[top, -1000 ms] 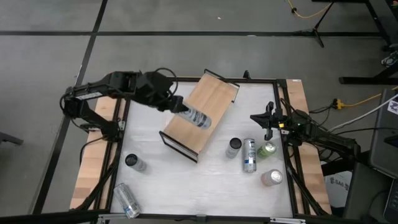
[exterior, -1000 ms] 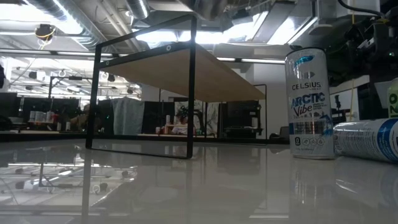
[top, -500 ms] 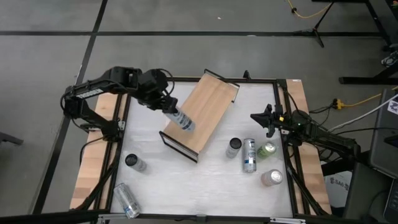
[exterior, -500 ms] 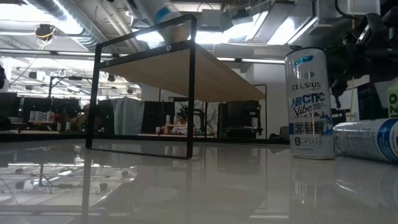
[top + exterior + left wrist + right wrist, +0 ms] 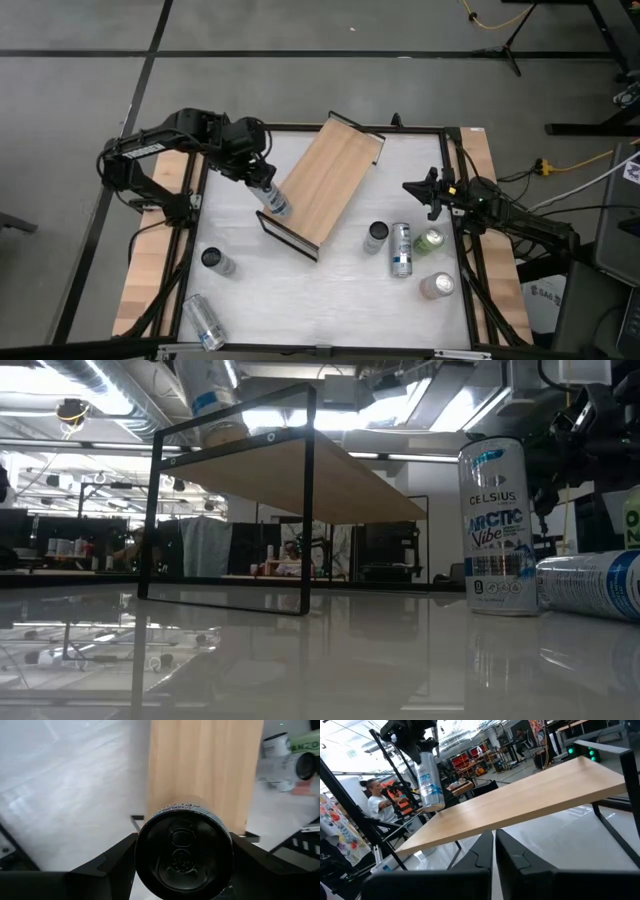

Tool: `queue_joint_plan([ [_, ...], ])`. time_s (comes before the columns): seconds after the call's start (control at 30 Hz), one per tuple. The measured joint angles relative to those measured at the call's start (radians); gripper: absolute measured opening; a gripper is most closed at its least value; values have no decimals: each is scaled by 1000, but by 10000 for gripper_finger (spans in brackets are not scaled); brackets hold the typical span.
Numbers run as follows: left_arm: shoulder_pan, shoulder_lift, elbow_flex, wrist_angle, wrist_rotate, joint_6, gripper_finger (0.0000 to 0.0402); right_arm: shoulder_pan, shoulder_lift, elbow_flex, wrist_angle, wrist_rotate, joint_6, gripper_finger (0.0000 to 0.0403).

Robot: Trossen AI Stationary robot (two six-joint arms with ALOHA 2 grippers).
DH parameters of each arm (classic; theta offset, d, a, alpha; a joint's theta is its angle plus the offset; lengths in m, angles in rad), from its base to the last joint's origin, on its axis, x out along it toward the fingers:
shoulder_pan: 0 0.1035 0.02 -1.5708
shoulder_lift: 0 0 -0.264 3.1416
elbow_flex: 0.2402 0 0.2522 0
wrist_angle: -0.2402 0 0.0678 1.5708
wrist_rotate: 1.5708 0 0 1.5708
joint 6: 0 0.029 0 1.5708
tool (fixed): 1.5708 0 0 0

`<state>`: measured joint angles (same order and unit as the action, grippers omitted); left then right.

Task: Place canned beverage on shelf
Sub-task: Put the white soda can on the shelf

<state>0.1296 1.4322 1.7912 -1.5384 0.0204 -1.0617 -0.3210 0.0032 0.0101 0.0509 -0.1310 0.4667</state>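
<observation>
The shelf (image 5: pixel 325 180), a light-wood board on black frame ends, stands slantwise on the white table. It also shows in the low view (image 5: pixel 300 470) and the right wrist view (image 5: pixel 530 795). My left gripper (image 5: pixel 258 180) is shut on a white-and-blue can (image 5: pixel 273 200) over the shelf's near-left end. The can's base (image 5: pixel 226 434) is at board height; whether it touches the board I cannot tell. My right gripper (image 5: pixel 426 193) is shut and empty above the table's right side, pointing at the shelf. My left gripper pinches the can's wall just below its top rim (image 5: pixel 145 845) between its two fingers (image 5: pixel 112 860), one on each side. The fingers come from above, slanting from the far left. The can hangs below them, nearly upright and a little tilted (image 5: pixel 430 782).
An upright can (image 5: pixel 375 235), a lying can (image 5: pixel 401 250), a green can (image 5: pixel 430 240) and another can (image 5: pixel 437 285) sit at the near right. An upright can (image 5: pixel 215 262) and a lying can (image 5: pixel 203 320) sit at the near left.
My left gripper has carried the can along the shelf toward the table's left and near side and has come down. The can has turned from strongly tilted to nearly upright, and its base is now at the board's near-left end.
</observation>
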Motion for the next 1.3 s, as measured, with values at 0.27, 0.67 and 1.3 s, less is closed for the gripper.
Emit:
queue_joint_plan([
  [0.27, 0, 0, 0, 5, -39, -1, 238, 0, 0, 0, 38, 0, 44, 129],
  [0.67, 0, 0, 0, 27, -71, -1, 238, 0, 26, 99, 183, -11, 113, 301],
  [1.3, 1, 14, 0, 150, -169, -37, 238, 0, 749, 583, 178, -38, -108, 316],
])
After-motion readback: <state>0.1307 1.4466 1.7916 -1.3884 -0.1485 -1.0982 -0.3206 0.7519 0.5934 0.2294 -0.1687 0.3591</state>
